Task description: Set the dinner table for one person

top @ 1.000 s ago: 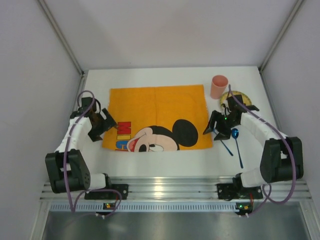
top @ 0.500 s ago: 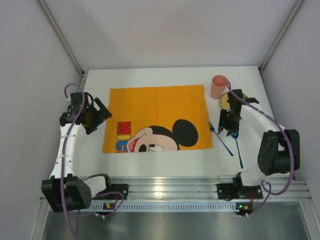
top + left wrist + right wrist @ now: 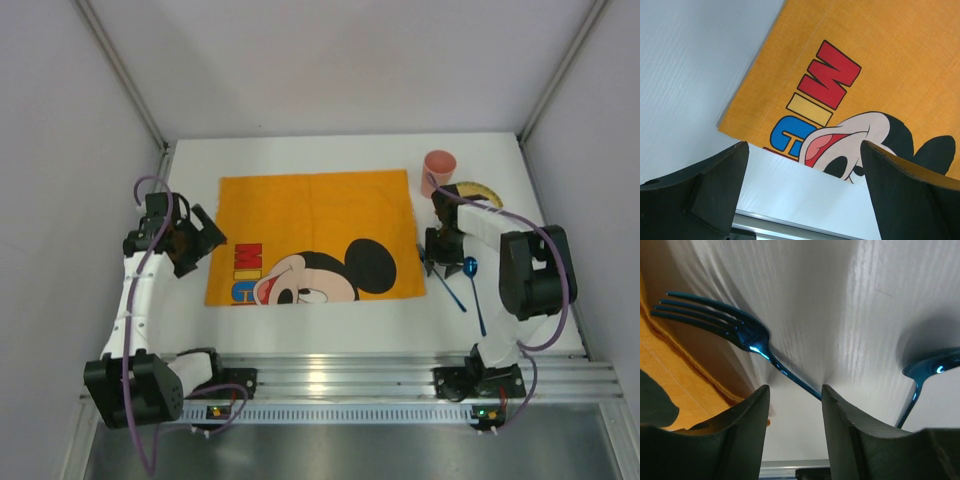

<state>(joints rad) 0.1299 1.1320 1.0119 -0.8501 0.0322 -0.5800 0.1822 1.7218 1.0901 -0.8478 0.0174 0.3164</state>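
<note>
Dinner table, a large flat white rectangular tabletop (image 3: pixel 300 325), lies under both arms and carries everything in view. I take the slim blue metal fork (image 3: pixel 747 335) as the item in hand. It rests on the bare top just off the 3 o'clock edge of the orange cartoon-mouse cloth (image 3: pixel 310 215), its long axis running from 11 o'clock (tines) to 5 o'clock in the top view. My right gripper (image 3: pixel 794 390) hangs directly over it, jaws part-way apart, straddling the handle without pinching it. A matching blue metal spoon (image 3: pixel 935 367) lies just beside, at 3 o'clock. My left gripper (image 3: pixel 804 145), spread wide and empty, hovers at the cloth's 9 o'clock edge, so the right arm is nearer.
</note>
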